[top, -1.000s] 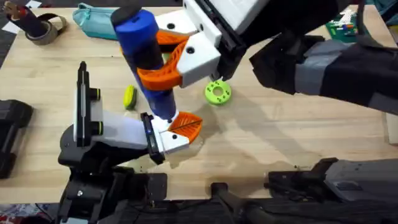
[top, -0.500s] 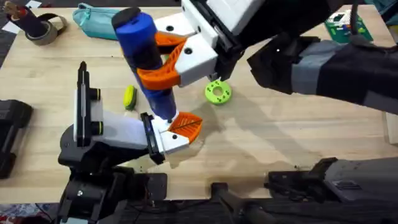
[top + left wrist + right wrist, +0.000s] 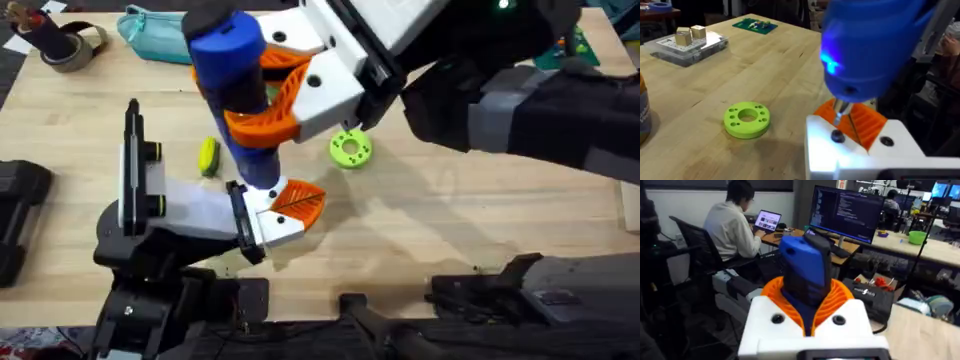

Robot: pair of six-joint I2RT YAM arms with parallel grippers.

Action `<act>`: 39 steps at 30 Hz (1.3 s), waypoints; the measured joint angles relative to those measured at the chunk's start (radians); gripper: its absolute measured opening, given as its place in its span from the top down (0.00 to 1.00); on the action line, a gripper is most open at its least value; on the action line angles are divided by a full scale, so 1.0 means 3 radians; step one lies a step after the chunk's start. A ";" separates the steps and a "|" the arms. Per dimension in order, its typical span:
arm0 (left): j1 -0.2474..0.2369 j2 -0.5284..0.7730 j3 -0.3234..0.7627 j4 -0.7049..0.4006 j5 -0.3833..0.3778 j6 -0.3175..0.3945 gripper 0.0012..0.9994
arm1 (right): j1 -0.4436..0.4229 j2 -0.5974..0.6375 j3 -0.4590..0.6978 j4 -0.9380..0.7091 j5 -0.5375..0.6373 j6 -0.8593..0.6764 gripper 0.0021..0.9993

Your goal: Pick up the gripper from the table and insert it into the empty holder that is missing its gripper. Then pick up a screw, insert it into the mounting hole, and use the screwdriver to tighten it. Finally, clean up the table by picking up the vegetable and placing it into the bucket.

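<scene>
— So why is my left arm lying low like that?

— I keep the holder (image 3: 272, 222) flat and steady above the table so its screw (image 3: 837, 136) faces up under the bit.

— And the right gripper (image 3: 268, 102)?

— Its orange pads are clamped around the screwdriver (image 3: 240, 95), upright, tip just off that screw. The vegetable (image 3: 207, 155) waits just left of it. The left fingers are closed.
</scene>
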 joint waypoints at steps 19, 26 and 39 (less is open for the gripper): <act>0.0000 0.0000 0.0000 0.0000 0.0000 0.0000 0.99 | -0.0087 -0.0052 0.0528 -0.0231 -0.0119 0.0420 0.96; 0.0000 -0.0001 0.0000 0.0000 0.0000 0.0000 0.99 | -0.0083 -0.0065 0.0543 -0.0362 -0.0136 0.0436 0.96; 0.0000 0.0000 0.0000 0.0000 0.0000 0.0000 0.99 | -0.0042 -0.0065 0.0543 -0.0777 -0.0146 0.0382 0.96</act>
